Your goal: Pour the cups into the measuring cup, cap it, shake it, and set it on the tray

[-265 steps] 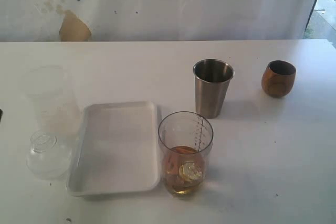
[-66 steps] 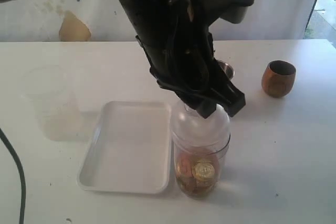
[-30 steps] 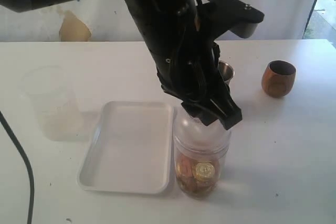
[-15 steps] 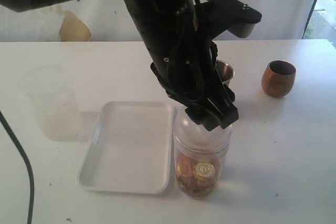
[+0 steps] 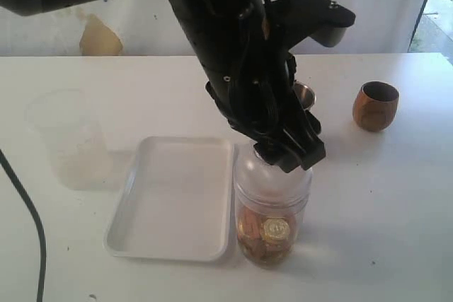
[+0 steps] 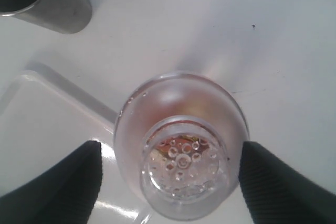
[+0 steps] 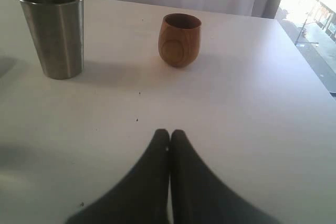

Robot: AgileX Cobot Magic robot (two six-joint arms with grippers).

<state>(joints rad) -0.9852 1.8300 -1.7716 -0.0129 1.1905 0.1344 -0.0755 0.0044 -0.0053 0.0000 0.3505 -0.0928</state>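
Since the start, the cap (image 6: pixel 181 156) has landed on the measuring cup (image 5: pixel 272 221), standing upright on the counter (image 5: pixel 375 203) just beside the tray (image 5: pixel 170 203). My left fingers (image 6: pixel 52 187) straddle the cap, apart; my right fingers (image 7: pixel 152 182) are pressed together.

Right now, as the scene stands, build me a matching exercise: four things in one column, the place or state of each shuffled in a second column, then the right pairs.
Column one:
1. measuring cup
2. wooden cup
3. tray
4. right gripper

Column two:
A. fingers pressed together, holding nothing
B. lies flat beside the measuring cup, nothing in it
C. capped with a clear dome, left gripper open just above it
D. upright and alone near the right edge of the table in the exterior view

Pairs: 1-C, 2-D, 3-B, 4-A.
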